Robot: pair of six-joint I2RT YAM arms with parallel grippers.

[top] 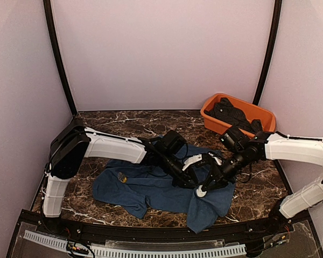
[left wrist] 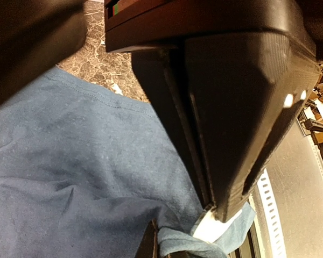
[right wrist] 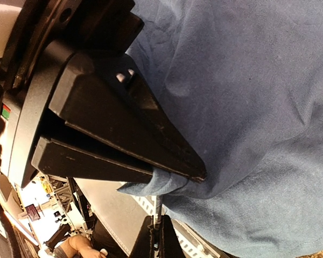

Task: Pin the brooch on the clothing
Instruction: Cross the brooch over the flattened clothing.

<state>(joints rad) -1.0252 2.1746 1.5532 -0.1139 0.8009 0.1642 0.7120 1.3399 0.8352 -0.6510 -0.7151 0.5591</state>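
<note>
The navy-blue T-shirt (top: pixel 145 191) lies spread on the marble table. A small gold-coloured brooch (top: pixel 121 176) rests on its left part, apart from both grippers. My left gripper (top: pixel 188 183) and right gripper (top: pixel 203 187) meet at the shirt's right side. In the left wrist view the left gripper (left wrist: pixel 212 210) is shut, its tip on a fold of the shirt (left wrist: pixel 70 161) and a small white piece (left wrist: pixel 211 228). In the right wrist view the right gripper (right wrist: pixel 191 174) is shut on a pinched fold of the shirt (right wrist: pixel 258 107), lifted off the table.
An orange tub (top: pixel 211 121) with dark clothes (top: pixel 234 114) in it stands at the back right. Bare marble table (top: pixel 118 121) shows behind and to the left of the shirt. A black rail (top: pixel 151 231) runs along the front edge.
</note>
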